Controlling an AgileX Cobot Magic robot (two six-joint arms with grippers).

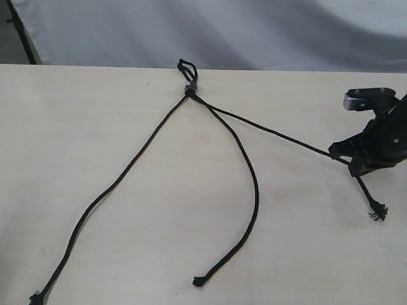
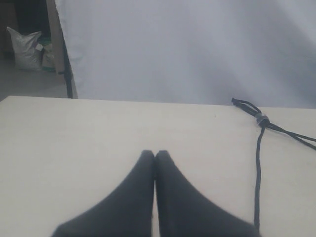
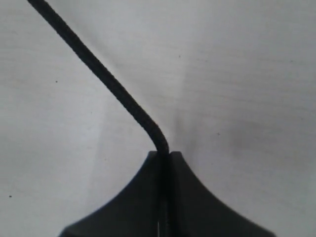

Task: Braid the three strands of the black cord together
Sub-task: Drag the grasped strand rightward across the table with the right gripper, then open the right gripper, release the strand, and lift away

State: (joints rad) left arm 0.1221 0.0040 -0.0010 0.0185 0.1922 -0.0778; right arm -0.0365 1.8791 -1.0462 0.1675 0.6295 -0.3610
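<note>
Pale, matte surface point(image 1: 95, 127) fills most of the exterior view, with a white sheet point(image 1: 254, 32) behind its far edge. Black cord point(image 1: 191, 95) lies on it, unbraided, with its strands fanned out from the far-centre edge.

- left strand point(image 1: 121, 181): runs loose toward the near-left corner
- middle strand point(image 1: 251, 171): curves down to the near centre
- right strand point(image 1: 267, 127): pulled straight out to the right

Right end effector point(image 1: 348, 162) is clenched on the right strand near its tip (the wrist view shows the rope pinched between closed jaws). Left end effector point(image 2: 154, 155) is clenched on nothing and clear of the cord, which lies well off to one side.

Grey band point(image 1: 189, 89) joins the three strands, and the short loop point(image 1: 187, 68) sits just beyond it. Frayed tip point(image 1: 378, 211) of the right strand sticks out past the right end effector.
</note>
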